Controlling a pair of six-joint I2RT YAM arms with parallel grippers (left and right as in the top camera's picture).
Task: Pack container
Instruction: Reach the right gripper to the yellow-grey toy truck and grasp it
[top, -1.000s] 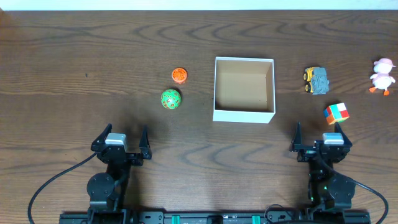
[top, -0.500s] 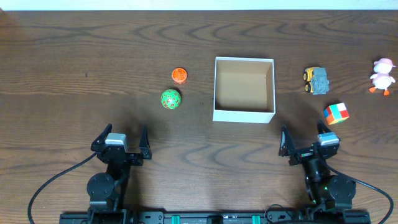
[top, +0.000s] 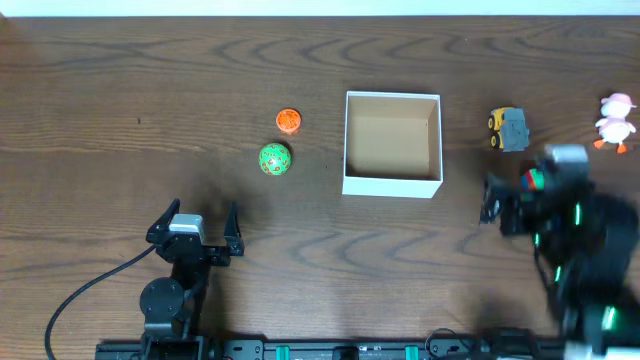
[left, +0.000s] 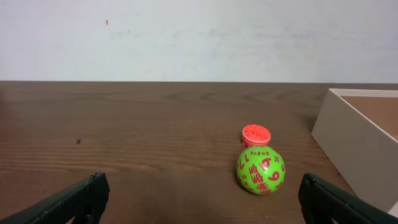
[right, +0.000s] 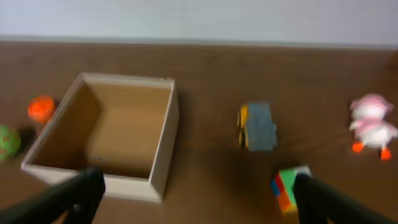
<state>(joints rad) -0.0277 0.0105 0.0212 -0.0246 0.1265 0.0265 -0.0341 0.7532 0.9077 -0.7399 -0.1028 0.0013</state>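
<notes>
Hovering with fingers spread wide, the right gripper (right: 199, 190) faces the coloured cube (right: 287, 188) just ahead, off-centre beside one finger, box (right: 165, 149) farther left.

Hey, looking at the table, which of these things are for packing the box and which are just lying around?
For the job: container, plus its likely contents: green ball, orange disc, toy truck, colour cube, pink duck.
Just lying about: only the black cable by the left arm, which is rig hardware.
</notes>
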